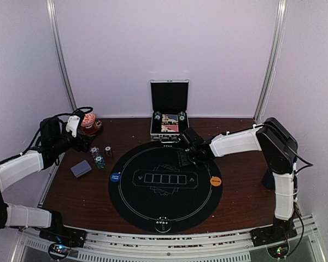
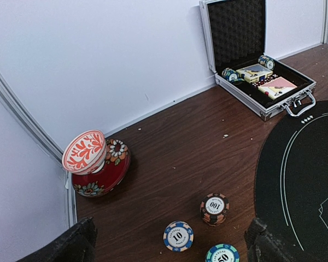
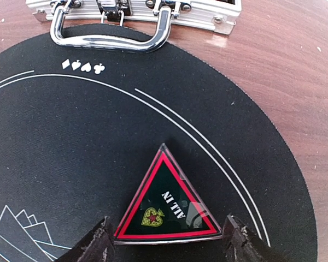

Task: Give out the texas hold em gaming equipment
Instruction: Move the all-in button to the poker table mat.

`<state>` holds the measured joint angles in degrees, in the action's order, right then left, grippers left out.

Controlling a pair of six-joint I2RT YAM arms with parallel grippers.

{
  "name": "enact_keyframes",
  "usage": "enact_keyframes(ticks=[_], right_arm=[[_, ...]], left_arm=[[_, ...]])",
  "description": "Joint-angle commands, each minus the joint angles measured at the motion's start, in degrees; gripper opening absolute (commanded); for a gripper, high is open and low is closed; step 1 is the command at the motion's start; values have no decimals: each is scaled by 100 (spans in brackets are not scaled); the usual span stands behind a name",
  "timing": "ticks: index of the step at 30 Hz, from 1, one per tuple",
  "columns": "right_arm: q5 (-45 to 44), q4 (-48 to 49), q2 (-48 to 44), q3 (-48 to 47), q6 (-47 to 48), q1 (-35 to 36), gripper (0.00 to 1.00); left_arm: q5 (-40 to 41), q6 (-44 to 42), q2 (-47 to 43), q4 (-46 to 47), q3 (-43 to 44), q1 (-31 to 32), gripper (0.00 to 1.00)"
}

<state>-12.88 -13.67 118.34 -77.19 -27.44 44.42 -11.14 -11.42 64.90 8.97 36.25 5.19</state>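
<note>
One ALL IN marker (image 3: 167, 204), clamped in right tool (image 3: 168, 220), placement on mat (image 3: 71, 136) apparently underway. Left tool (image 2: 169, 232) open, empty. Next, likely: lower flat, release.

The left arm (image 1: 22, 166) and right arm (image 1: 279, 150) share one build: rounded white shell segments linked by black joints, each on a black base, with thin black cables looping alongside. Their fingers (image 3: 95, 248) are matte black with rough, chipped-looking edges.
</note>
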Motion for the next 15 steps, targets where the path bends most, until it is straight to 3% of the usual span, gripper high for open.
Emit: enact_keyframes(ticks=[1,9,15], right_arm=[[-408,-97,-302,132,-226,148,71],[-1149,-518,-531,51,-78,542,79],[-923,-313,-600,321,-304,755,80]], left_arm=[[-38,29,22,200,58,-28,98],[-40,31,23,193,62,-29,98],[-38,28,9,190,69,-31,98]])
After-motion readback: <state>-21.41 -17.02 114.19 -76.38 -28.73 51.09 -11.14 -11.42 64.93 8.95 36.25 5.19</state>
